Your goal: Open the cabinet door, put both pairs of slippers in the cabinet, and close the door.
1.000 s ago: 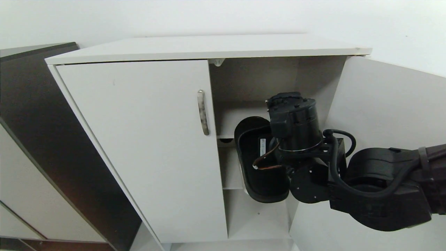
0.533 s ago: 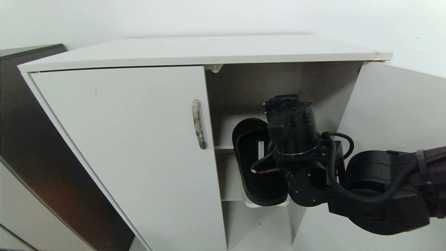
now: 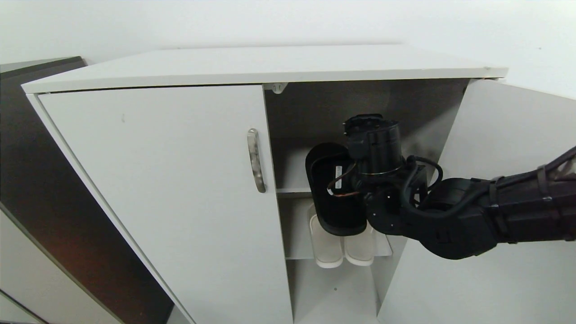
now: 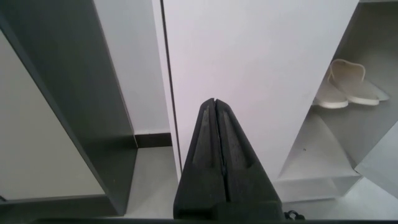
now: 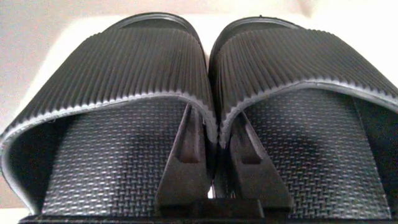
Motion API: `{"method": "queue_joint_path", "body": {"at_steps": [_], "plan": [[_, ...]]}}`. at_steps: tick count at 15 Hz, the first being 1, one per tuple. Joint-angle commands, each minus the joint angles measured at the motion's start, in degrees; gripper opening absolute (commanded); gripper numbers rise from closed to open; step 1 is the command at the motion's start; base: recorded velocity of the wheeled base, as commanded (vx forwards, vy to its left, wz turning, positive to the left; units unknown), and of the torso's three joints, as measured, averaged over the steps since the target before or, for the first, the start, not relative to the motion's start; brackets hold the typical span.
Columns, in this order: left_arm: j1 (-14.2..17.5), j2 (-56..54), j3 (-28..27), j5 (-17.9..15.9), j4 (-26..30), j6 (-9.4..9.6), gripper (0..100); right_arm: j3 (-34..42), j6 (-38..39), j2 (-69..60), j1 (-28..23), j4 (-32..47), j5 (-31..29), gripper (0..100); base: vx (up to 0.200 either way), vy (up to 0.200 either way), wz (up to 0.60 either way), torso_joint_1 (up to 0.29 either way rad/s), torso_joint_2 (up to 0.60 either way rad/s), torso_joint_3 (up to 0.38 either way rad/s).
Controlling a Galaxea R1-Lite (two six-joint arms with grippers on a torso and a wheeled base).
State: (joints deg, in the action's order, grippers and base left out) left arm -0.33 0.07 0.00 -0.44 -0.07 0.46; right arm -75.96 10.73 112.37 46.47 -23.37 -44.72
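Door [image 3: 504,180] open, white slippers [image 3: 344,247] shelved: our right end effector [image 5: 214,124] clamps the black slippers [image 3: 335,198] at the cabinet [image 3: 252,67] mouth, left end effector [image 4: 214,149] pressed together, empty. We judge placing and closing remain.

Straight ahead of me a plain white wall [image 3: 288,20] runs across the head view from ten o'clock round to two. At nine o'clock stands a dark, near-black panel [image 3: 49,148], slanting down toward seven, and a paler grey-white panel [image 3: 22,243] lies just beside it at eight. My left wrist view shows a dark grey panel [image 4: 81,93], a strip of white wall [image 4: 134,62] next to it, a dark skirting board [image 4: 152,140] at that wall's foot, and pale floor [image 4: 152,171] meeting the skirting.
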Motion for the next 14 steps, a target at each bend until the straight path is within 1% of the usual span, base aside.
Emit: {"method": "queue_joint_path", "body": {"at_steps": [1, 5, 9, 12, 14], "plan": [[0.0, 0.0, 0.0, 0.0, 0.0, -0.02, 0, -4.1, -1.1, 3.5, -1.9, 0.3, 0.2, 0, 0.0, 0.0, 0.0, 0.0, 0.0, 0.0], [0.0, 0.0, 0.0, 0.0, 0.0, -0.02, 0, -11.9, -1.2, 6.8, -3.5, 4.2, 1.7, 0, 0.0, 0.0, 0.0, 0.0, 0.0, 0.0], [0.0, 0.0, 0.0, 0.0, 0.0, -0.02, 0, -21.2, -1.2, 10.0, -5.2, 10.4, 2.4, 0, 0.0, 0.0, 0.0, 0.0, 0.0, 0.0], [0.1, 0.0, 0.0, 0.0, 0.0, -0.02, 0, -25.7, -1.2, 12.3, -6.4, 12.7, 3.0, 0, 0.0, 0.0, 0.0, 0.0, 0.0, 0.0], [0.0, 0.0, 0.0, 0.0, 0.0, -0.02, 0, -26.8, -1.1, 13.2, -6.7, 13.2, 3.0, 0, 0.0, 0.0, 0.0, 0.0, 0.0, 0.0]]}}
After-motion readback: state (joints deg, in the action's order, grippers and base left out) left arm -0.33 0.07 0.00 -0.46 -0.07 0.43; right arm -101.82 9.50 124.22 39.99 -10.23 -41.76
